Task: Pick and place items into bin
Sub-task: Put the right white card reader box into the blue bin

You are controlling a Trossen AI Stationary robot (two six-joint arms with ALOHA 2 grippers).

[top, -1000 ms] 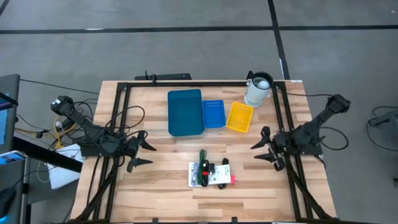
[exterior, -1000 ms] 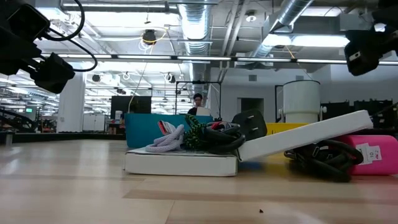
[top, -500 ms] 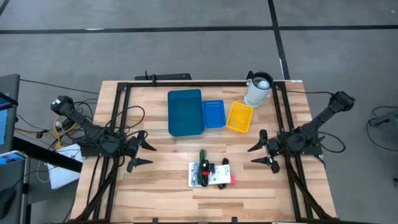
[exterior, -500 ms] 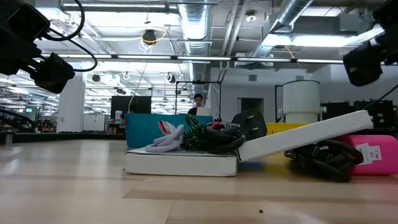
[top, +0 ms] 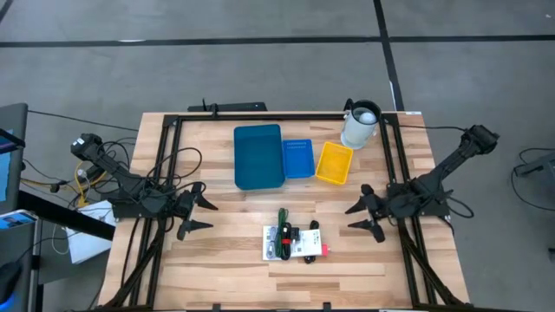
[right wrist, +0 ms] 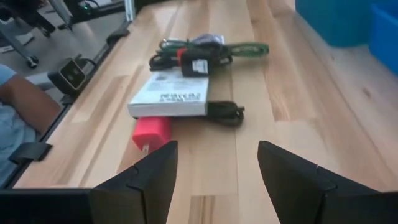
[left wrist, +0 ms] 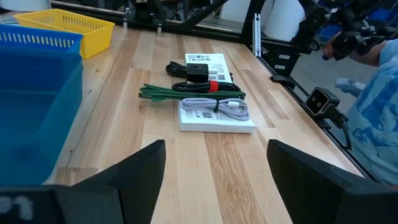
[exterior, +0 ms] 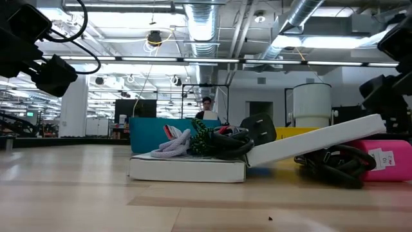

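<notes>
The items lie in a heap near the table's near edge (top: 295, 242): white flat packets (left wrist: 214, 116), a green-and-black braided cable (left wrist: 180, 94), black cables with a red band (right wrist: 193, 61), a pink block (right wrist: 151, 132). In the low view one white packet (exterior: 315, 143) leans tilted on the heap. My left gripper (top: 196, 211) hangs open over the table's left part, left of the heap. My right gripper (top: 364, 217) hangs open right of the heap, above the table. Neither touches anything.
A large blue bin (top: 257, 156), a smaller blue basket (top: 297, 158) and a yellow basket (top: 335, 163) stand side by side toward the far edge. A white jug (top: 359, 126) stands at the far right. A black frame (top: 165, 173) runs along the table's sides. A person's sleeve (right wrist: 18, 106) shows beside the table.
My right gripper has come down. My left arm has kept still. The items have not moved.
</notes>
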